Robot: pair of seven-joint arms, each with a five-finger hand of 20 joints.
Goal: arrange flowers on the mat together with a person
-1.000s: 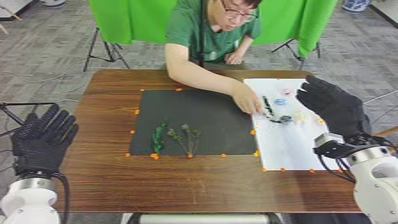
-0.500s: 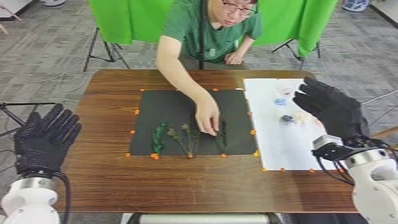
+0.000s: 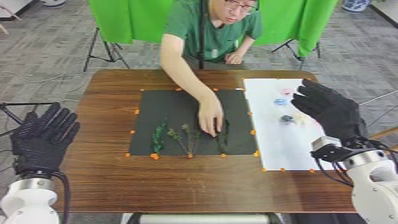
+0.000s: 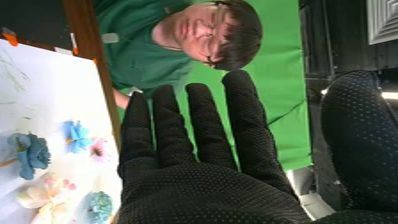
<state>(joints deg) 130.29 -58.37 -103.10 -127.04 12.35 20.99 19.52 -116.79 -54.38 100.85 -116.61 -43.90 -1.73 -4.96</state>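
black mat [image 3: 164, 106], person's hand [image 3: 210, 113] beside green sprig [image 3: 224, 142]; left hand [image 3: 40, 150] spread, right hand [image 3: 336, 116] spread

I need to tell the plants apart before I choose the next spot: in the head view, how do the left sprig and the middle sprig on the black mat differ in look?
The left sprig is one narrow, leafy strand; the middle sprig spreads into thin, separate stems. The left sprig has leaves along most of its length, while the middle sprig has tufts toward its far end. Both lie on the black mat.
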